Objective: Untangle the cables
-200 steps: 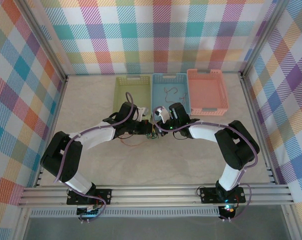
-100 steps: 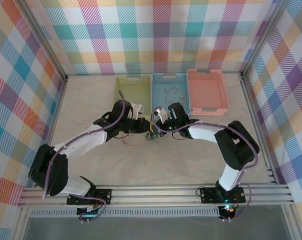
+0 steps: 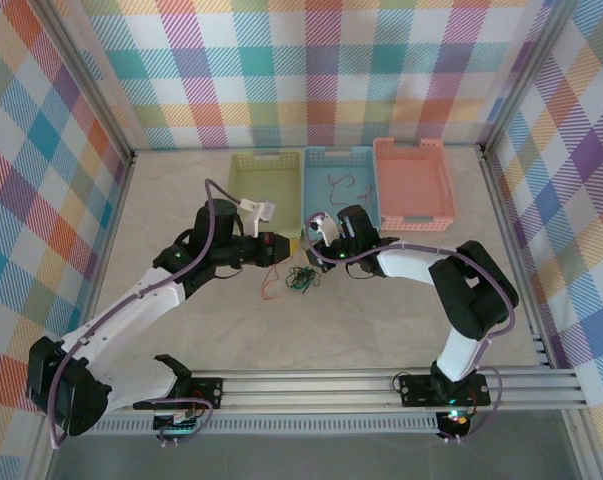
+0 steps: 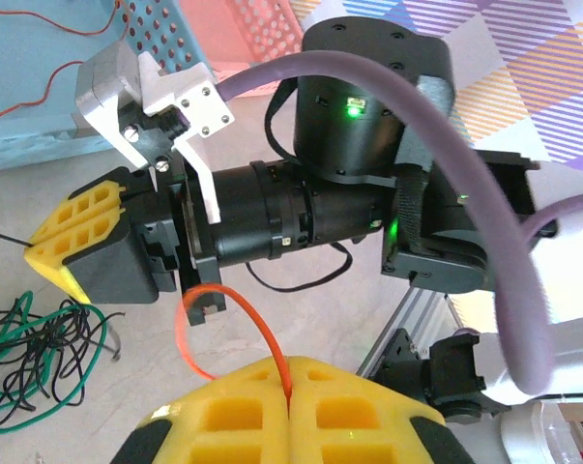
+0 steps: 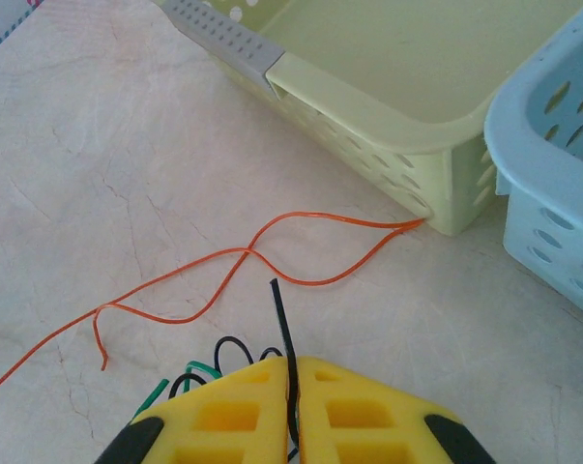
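The left gripper [image 4: 289, 396] is clenching an orange cable [image 4: 235, 307], which is arching out from between its yellow fingertips. The right gripper [image 5: 293, 391] is pinching a dark cable [image 5: 282, 324] that is sticking up past its tips. The tangle [image 3: 300, 280] of green and dark cables is lying on the table [image 5: 98, 145] just beside both grippers. An orange strand [image 5: 257, 253], possibly the same cable, is trailing toward the yellow-green basket [image 5: 368, 121], next to the blue basket [image 5: 552, 222].

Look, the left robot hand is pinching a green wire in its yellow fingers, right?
Not green. The left wrist view shows the left gripper shut on an orange wire, pinched between its yellow fingers.
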Robot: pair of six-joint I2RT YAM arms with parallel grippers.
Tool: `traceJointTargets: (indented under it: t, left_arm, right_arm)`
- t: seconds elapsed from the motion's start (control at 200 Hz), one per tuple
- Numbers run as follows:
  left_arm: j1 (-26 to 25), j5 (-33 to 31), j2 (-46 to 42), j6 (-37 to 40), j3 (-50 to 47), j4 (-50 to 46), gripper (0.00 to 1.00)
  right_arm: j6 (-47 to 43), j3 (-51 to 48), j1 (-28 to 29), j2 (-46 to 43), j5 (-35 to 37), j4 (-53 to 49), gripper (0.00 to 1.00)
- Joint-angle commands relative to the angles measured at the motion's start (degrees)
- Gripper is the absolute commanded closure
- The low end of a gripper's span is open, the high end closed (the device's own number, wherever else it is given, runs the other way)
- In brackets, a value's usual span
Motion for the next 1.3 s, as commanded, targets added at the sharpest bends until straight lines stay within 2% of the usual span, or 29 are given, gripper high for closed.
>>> traceJointTargets:
  t: [0.0, 0.07, 0.265, 0.4, 0.605, 0.77, 0.98, 1.15, 1.295]
  left_arm:
    - [0.5, -0.8, -3.3, 0.8, 3.4, -5.3, 1.0]
    - [0.6, -2.6, -5.0, 1.8, 4.8, -8.3, 1.0]
    - [0.6, -17.3, -9.0, 3.2, 8.2, -19.2, 1.0]
    - [1.1, -22.2, -9.4, 2.5, 6.7, -22.6, 1.0]
    - [1.8, -23.9, -9.6, 1.3, 1.3, -21.7, 1.0]
    - [2.0, -26.1, -5.9, 0.0, -1.5, -21.3, 1.0]
    - [2.1, -24.5, 5.8, -0.6, -0.5, -19.8, 1.0]
    - [2.1, -25.8, 15.6, 0.0, 2.4, -20.7, 1.0]
    - [2.1, -25.8, 20.2, 0.1, 3.6, -20.4, 0.99]
  right_arm:
    - [0.2, 0.2, -0.2, 0.5, -0.1, -0.8, 0.88]
    - [0.2, 0.3, -0.1, 0.5, 0.1, -0.9, 0.88]
    - [0.7, 0.4, -0.1, 0.5, 1.0, -1.3, 0.88]
    - [0.9, 0.6, -0.1, 0.6, 1.3, -1.7, 0.88]
    - [0.9, -0.6, -0.1, -0.8, 1.8, 0.0, 0.84]
    - [1.2, -2.4, -0.1, -2.4, 2.7, 2.5, 0.73]
    - [1.2, -4.2, -0.1, -4.1, 4.4, 4.3, 0.71]
    - [1.3, -4.6, -0.1, -4.5, 4.9, 4.6, 0.7]
    - [1.3, -4.5, -0.2, -4.4, 4.5, 4.7, 0.7]
